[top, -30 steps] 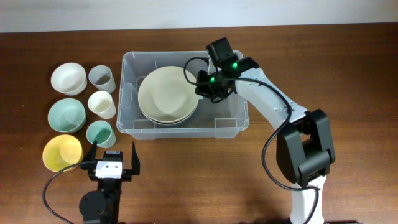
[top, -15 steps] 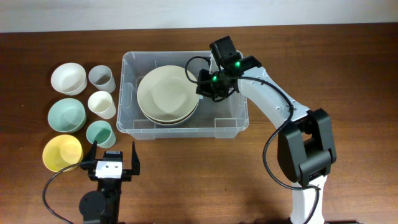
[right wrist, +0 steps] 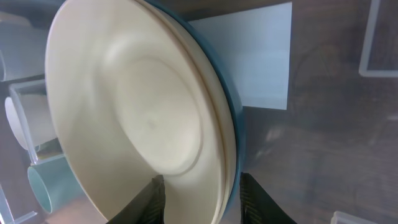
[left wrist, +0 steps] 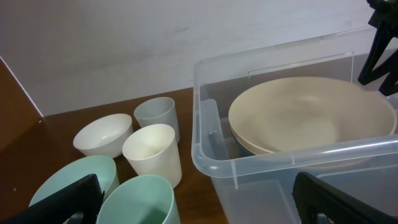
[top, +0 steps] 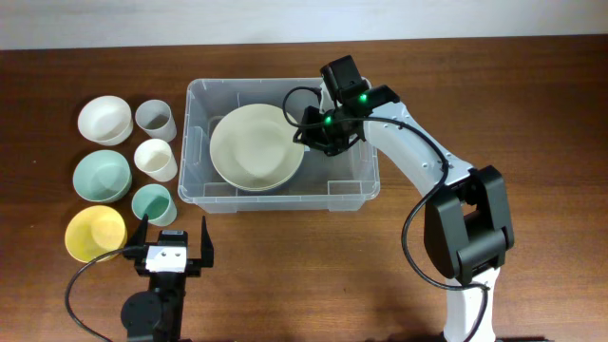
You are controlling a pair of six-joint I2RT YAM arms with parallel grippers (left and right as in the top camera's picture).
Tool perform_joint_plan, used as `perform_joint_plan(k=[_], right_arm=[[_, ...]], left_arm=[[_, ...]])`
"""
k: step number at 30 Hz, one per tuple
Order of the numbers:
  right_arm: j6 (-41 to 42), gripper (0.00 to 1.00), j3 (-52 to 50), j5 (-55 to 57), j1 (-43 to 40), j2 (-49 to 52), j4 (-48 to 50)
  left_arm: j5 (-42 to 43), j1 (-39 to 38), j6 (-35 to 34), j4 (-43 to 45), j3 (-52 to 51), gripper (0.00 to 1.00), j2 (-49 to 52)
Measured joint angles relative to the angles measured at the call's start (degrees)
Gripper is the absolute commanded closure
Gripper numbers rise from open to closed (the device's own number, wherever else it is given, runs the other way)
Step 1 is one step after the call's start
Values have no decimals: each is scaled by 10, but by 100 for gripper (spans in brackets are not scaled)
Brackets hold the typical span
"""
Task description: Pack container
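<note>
The clear plastic container (top: 285, 202) stands mid-table, its near corner showing in the left wrist view (left wrist: 214, 163). Inside it lies a cream bowl (top: 255, 147) nested in a blue-rimmed bowl (right wrist: 231, 118). My right gripper (top: 302, 133) reaches into the container at the stack's right rim. Its jaws are open and straddle that rim (right wrist: 202, 194), one finger over the cream inside, the other just outside the blue edge. Open and empty, my left gripper (top: 172, 239) rests near the table's front edge, left of the container (left wrist: 199, 205).
Left of the container stand a white bowl (top: 104, 120), a grey cup (top: 155, 118), a cream cup (top: 156, 159), a mint bowl (top: 102, 177), a mint cup (top: 152, 203) and a yellow bowl (top: 95, 233).
The cream bowl has settled flat into the bowl under it. My right gripper's jaws have parted from its rim. The left arm has not moved.
</note>
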Motion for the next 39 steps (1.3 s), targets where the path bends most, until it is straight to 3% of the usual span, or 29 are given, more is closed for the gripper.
perform_joint_plan(k=[9,14,20,22,30,39], right_arm=[[-2,61,0,12,-12,0,16],[-4,44,0,16,-28,0,17],[-6,41,0,22,-32,0,16],[-7,42,0,31,-30,0,16],[-10,70,-6,58,-23,0,17],[-7,79,-24,70,-22,0,21]], left_arm=[[0,0,0,0,0,0,0],[0,0,0,0,0,0,0],[0,0,0,0,0,0,0],[0,0,0,0,0,0,0],[0,0,0,0,0,0,0],[0,0,0,0,0,0,0]])
